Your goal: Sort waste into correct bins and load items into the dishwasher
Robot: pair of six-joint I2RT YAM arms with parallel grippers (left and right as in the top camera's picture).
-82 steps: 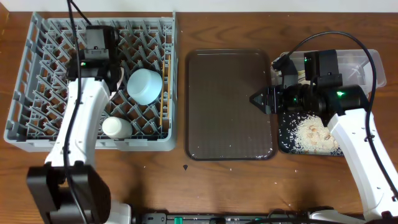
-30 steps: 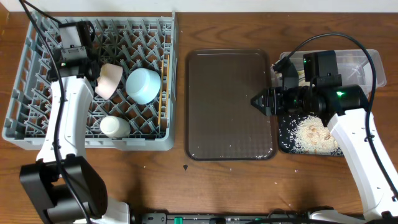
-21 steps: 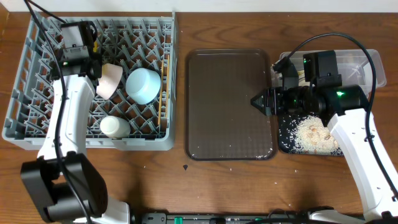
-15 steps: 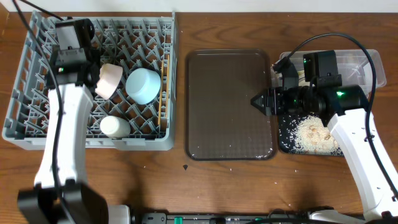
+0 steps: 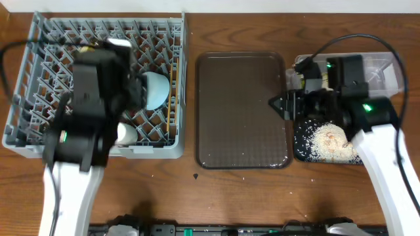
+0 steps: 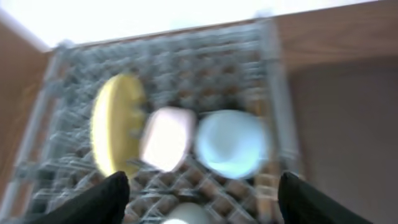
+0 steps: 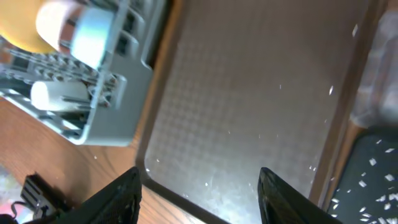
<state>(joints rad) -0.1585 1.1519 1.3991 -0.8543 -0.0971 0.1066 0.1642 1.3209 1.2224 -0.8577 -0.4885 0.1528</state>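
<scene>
The grey dish rack [image 5: 29, 131] holds an upright yellow plate [image 6: 115, 130], a light blue bowl [image 6: 231, 143], a white bowl [image 5: 125, 134] and chopsticks [image 5: 174, 92]. My left gripper [image 6: 202, 199] hangs open high above the rack with nothing between its fingers. In the overhead view the raised left arm hides much of the rack. My right gripper [image 7: 199, 199] is open and empty over the right side of the brown serving tray [image 5: 243, 108]. White rice scraps [image 5: 328, 141] lie on the black tray [image 5: 302, 152]. The clear tub [image 5: 384, 69] sits behind it.
A pale pinkish cup [image 6: 165, 138] lies in the rack between the yellow plate and the light blue bowl. A few white crumbs dot the brown serving tray [image 7: 249, 93]. Bare wooden table [image 5: 197, 190] runs along the front.
My left gripper has opened and the left arm has risen from the rack's back left toward the overhead camera. The right arm has barely moved.
</scene>
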